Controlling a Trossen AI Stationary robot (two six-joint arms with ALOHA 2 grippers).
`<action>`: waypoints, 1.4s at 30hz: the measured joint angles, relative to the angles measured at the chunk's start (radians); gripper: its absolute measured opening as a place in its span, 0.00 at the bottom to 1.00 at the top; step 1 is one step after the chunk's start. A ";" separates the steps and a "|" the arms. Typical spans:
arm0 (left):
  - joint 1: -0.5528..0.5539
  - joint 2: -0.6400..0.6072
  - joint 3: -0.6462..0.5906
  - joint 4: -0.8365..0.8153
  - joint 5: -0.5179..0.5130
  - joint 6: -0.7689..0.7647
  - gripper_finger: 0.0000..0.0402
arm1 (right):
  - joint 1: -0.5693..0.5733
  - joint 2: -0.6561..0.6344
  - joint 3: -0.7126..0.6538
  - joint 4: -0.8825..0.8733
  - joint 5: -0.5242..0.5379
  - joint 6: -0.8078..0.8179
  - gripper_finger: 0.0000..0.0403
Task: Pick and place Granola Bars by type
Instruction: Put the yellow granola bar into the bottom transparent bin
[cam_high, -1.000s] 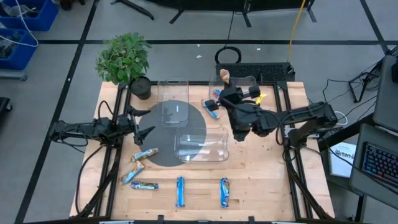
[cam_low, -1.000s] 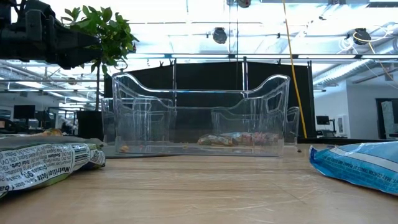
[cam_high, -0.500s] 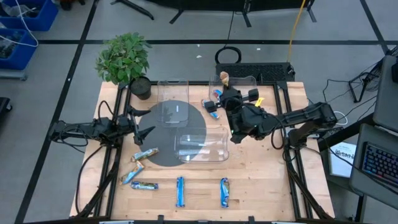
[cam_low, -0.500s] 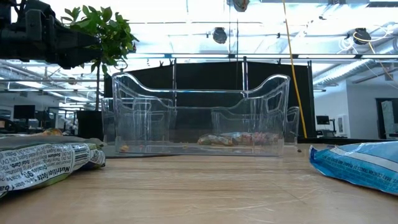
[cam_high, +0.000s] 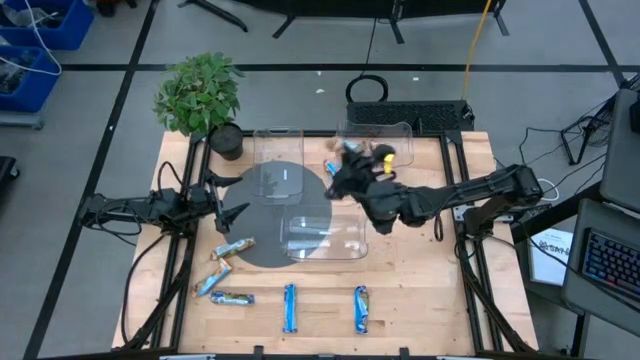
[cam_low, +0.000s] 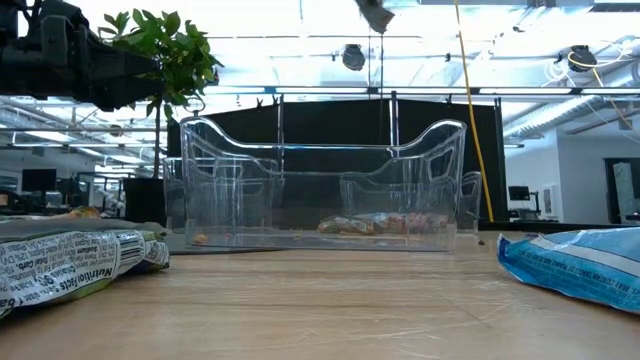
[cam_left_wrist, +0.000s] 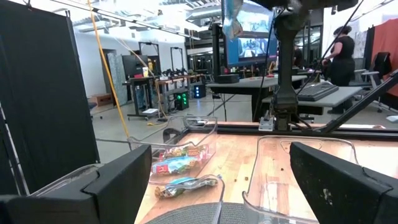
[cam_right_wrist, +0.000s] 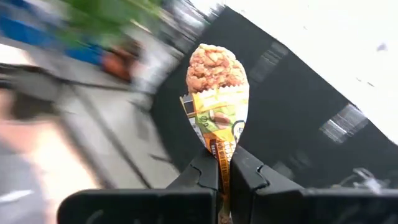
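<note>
My right gripper (cam_high: 350, 165) hangs blurred above the table's far middle, between the clear bins, shut on a tan-gold granola bar (cam_right_wrist: 217, 87) with nuts pictured on its wrapper. The left wrist view shows the same bar (cam_left_wrist: 231, 17) high above the table. My left gripper (cam_high: 226, 196) waits open at the table's left side. Several bars lie flat near the front edge, among them a blue one (cam_high: 290, 307), another (cam_high: 361, 308) and a tan one (cam_high: 234, 247). More bars (cam_left_wrist: 180, 155) lie inside the far clear bin. My right gripper pinches one end of the bar's wrapper (cam_right_wrist: 221, 155) between its two fingers (cam_right_wrist: 205, 171). The rest of the bar sticks out beyond the fingertips, lifted clear of the table and the bins.
Three clear bins stand on the table: one at the far left (cam_high: 277, 158), one at the far right (cam_high: 400, 135), one nearer the middle (cam_high: 325, 232). A dark round mat (cam_high: 262, 205) lies partly under the far left and nearer ones. A potted plant (cam_high: 198, 92) stands at the far left corner.
My right gripper has swung toward the table's left, sunk a little and rolled about its own line, still shut on the bar, which stays clear of the table.
</note>
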 joint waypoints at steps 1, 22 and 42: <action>0.000 0.000 0.000 -0.001 0.000 0.000 0.94 | -0.006 -0.003 0.005 -0.061 -0.077 0.055 0.00; 0.000 0.000 0.000 -0.001 0.000 0.000 0.94 | -0.126 -0.011 0.017 -0.771 -0.648 1.628 0.00; 0.000 0.000 0.000 0.001 0.000 0.000 0.94 | 0.015 0.136 0.016 -1.006 -0.829 2.295 0.00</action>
